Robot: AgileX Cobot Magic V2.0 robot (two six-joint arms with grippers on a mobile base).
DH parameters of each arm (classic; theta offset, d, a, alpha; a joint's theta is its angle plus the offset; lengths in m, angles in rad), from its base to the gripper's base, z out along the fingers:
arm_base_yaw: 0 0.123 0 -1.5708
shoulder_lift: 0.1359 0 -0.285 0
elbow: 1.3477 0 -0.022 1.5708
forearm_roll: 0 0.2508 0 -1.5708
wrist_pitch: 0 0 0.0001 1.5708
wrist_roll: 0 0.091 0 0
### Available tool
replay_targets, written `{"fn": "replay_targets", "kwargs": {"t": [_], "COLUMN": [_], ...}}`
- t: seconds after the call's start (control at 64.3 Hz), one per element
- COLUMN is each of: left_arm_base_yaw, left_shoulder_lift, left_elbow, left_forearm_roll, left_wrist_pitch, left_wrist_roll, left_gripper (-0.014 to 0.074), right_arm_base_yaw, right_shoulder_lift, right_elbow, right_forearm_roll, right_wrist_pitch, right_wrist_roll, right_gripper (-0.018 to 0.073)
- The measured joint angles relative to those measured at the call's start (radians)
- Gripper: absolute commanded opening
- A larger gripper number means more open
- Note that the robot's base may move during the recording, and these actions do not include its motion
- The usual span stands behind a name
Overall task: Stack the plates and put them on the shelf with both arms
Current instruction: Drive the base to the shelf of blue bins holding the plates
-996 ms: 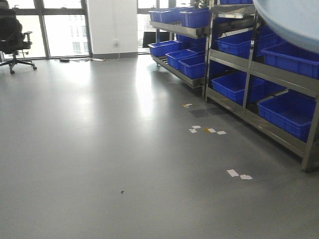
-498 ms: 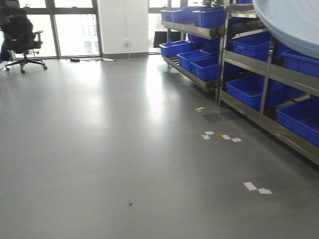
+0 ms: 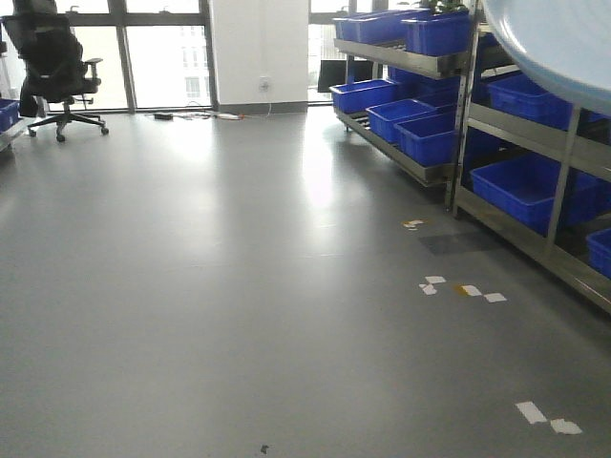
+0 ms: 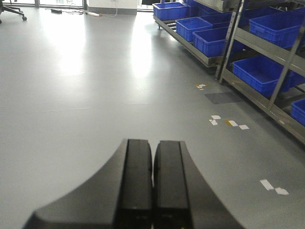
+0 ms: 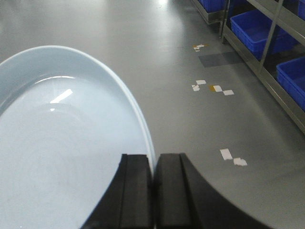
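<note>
My right gripper (image 5: 154,156) is shut on the rim of a white plate (image 5: 62,138), which fills the left of the right wrist view, held in the air above the floor. Whether one plate or two is held I cannot tell. The plate's edge (image 3: 558,43) also shows at the top right of the front view. My left gripper (image 4: 153,143) is shut and empty, above bare floor. The steel shelf (image 3: 535,134) with blue crates (image 3: 520,186) runs along the right side; it also shows in the left wrist view (image 4: 267,47) and the right wrist view (image 5: 271,28).
A grey floor (image 3: 239,286) spreads ahead with white paper scraps (image 3: 458,286). A black office chair (image 3: 57,62) stands at the far left by the windows. A second rack (image 3: 391,105) with blue crates stands farther back.
The view has swung left and forward: the shelf and crates slid right in the frame, the chair moved right. The plate stays held at the top right.
</note>
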Motion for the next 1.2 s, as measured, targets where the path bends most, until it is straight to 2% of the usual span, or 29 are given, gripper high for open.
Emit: {"fn": "replay_targets", "kwargs": {"t": [1.198], "left_arm_base_yaw": [0.000], "left_shoulder_lift": [0.000], "left_elbow": [0.000], "left_forearm_roll": [0.000], "left_wrist_pitch": [0.000], "left_wrist_roll": [0.000], "left_gripper": [0.0084], "right_arm_base_yaw": [0.000], "right_shoulder_lift": [0.002], "right_elbow": [0.000], "right_forearm_roll": [0.000], "right_wrist_pitch": [0.000], "right_wrist_roll": [0.000], "right_gripper": [0.0049]}}
